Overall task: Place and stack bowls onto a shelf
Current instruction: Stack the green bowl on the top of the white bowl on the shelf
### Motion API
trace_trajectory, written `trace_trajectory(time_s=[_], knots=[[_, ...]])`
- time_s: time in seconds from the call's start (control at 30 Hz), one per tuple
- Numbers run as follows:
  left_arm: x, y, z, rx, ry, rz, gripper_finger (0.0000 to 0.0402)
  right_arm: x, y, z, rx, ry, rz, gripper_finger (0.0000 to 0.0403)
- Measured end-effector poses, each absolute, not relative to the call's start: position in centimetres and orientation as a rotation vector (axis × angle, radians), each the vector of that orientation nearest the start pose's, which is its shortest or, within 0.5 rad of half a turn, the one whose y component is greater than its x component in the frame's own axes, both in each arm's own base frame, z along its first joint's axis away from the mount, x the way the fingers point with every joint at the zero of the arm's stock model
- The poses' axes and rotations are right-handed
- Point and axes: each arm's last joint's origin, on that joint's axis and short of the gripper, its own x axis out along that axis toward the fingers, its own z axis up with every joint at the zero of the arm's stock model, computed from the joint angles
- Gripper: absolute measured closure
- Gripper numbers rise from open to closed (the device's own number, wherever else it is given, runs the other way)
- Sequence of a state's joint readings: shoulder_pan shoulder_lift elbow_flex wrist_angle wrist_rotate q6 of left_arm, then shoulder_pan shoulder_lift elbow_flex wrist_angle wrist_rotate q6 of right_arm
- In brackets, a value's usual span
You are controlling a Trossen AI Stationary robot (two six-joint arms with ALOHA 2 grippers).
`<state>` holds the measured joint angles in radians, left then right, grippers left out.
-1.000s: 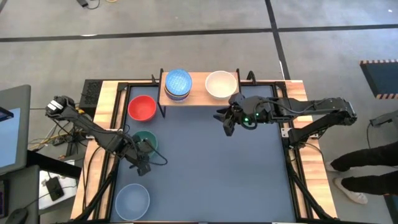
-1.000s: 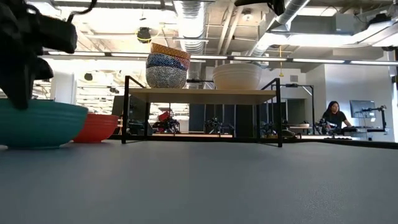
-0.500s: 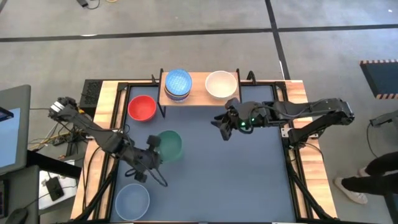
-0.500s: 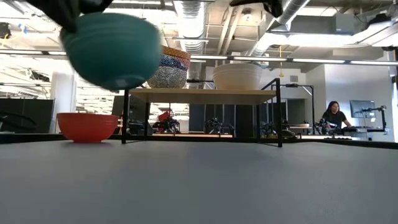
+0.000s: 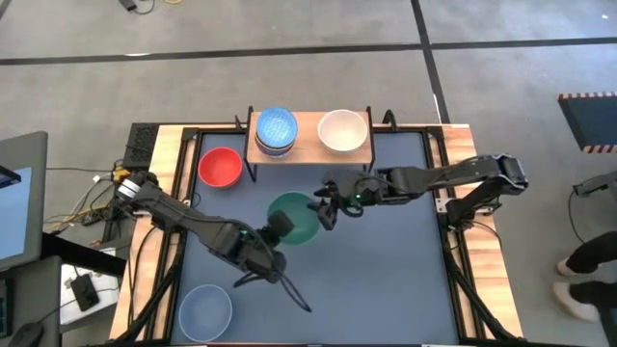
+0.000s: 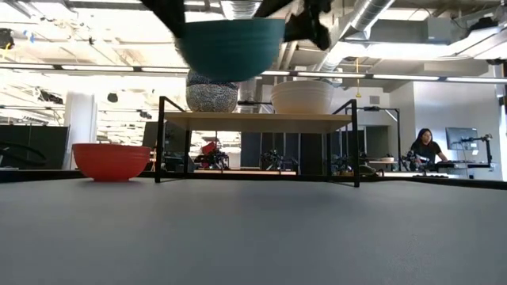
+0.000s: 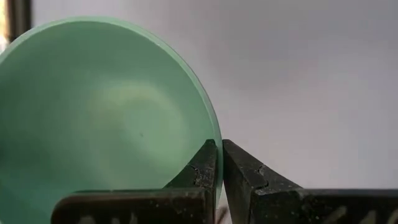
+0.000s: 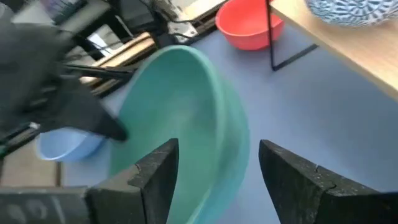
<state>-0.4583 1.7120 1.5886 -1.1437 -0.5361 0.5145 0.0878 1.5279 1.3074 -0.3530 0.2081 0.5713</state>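
My left gripper (image 5: 278, 227) is shut on the green bowl (image 5: 297, 218) and holds it high above the middle of the table; the bowl also shows in the low view (image 6: 230, 46). My right gripper (image 5: 323, 209) is open at the bowl's right side. In the right wrist view its fingers (image 8: 160, 174) stand on either side of the bowl's wall (image 8: 214, 130), with gaps showing. The shelf (image 5: 310, 152) stands at the far edge. It carries a stack topped by the light blue patterned bowl (image 5: 276, 126) and the cream white bowl (image 5: 342, 129). My left gripper pinches the green bowl's rim (image 7: 213, 134) on its near-left side, one finger inside the bowl and one outside. The fingers come down at a slant from the table's left. The bowl is lifted clear of the table, its opening up and about level.
The red bowl (image 5: 220, 166) rests on the table left of the shelf. The grey-blue bowl (image 5: 205, 309) rests at the near left corner. Black frame rails run along the table's left and right edges. Bare table lies near and right of the arms.
My left gripper has lifted the green bowl off the table's left part and carried it up and toward the right, to the middle. The bowl tipped on the way and hangs level now. My right gripper has gone toward the left and near, up to the bowl.
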Motion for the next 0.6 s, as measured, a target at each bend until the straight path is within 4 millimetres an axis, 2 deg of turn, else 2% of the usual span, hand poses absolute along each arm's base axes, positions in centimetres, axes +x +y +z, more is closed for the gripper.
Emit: trace_trajectory(time_s=[0.2,0.33,0.47,0.6], knots=[[31.7,-13.6,31.7,1.217,1.094,-0.225,0.0401,34.6,1.0,30.8,0.414,0.636,-0.332,0.0154],[31.8,-13.4,32.4,1.242,1.085,-0.203,0.0401,34.3,0.4,30.3,0.41,0.692,-0.361,0.0168],[32.0,-13.3,32.6,1.24,1.08,-0.195,0.0401,34.3,0.0,30.3,0.414,0.697,-0.373,0.022],[32.3,-12.7,32.6,1.216,1.08,-0.17,0.0401,34.3,-0.4,30.3,0.428,0.697,-0.374,0.031]])
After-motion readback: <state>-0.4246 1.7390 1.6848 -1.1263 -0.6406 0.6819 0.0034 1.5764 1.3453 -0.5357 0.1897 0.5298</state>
